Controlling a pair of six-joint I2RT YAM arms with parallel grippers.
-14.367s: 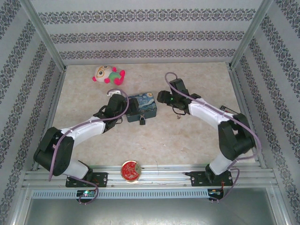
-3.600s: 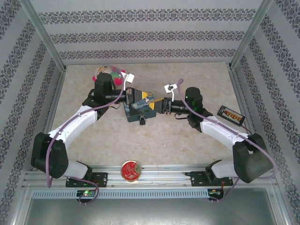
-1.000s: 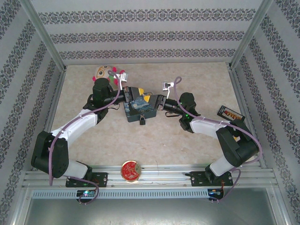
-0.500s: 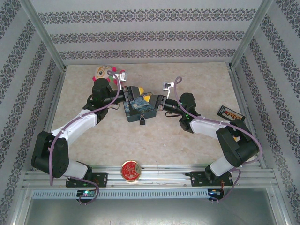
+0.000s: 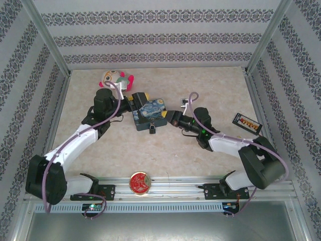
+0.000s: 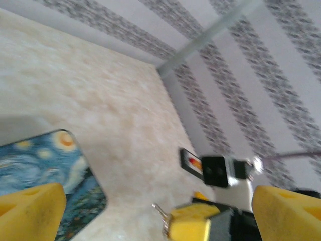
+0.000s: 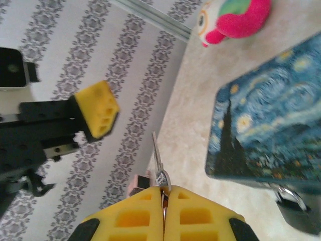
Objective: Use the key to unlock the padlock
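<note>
The small dark padlock [image 5: 151, 129] hangs at the near edge of the blue Starry Night tin [image 5: 149, 114]; its silvery shackle and body also appear in the right wrist view [image 7: 296, 211]. My right gripper [image 5: 173, 119] sits just right of the tin, shut [image 7: 163, 193] on the head of the thin silvery key [image 7: 157, 150]. The key's blade sticks out past the pads, clear of the padlock. My left gripper [image 5: 135, 101] is at the tin's far left corner and stands open [image 6: 158, 203], nothing between its yellow fingers [image 6: 30, 211]. It looks across at the key [image 6: 160, 215].
A pink and green plush toy [image 5: 117, 79] lies at the back left. A small black box [image 5: 247, 122] rests at the right. A red round lid [image 5: 140, 182] sits at the near rail. Patterned walls and aluminium posts enclose the table [image 5: 165, 150].
The left gripper has risen near the tin's far left corner. The right gripper has moved higher and nearer, still holding the key.
</note>
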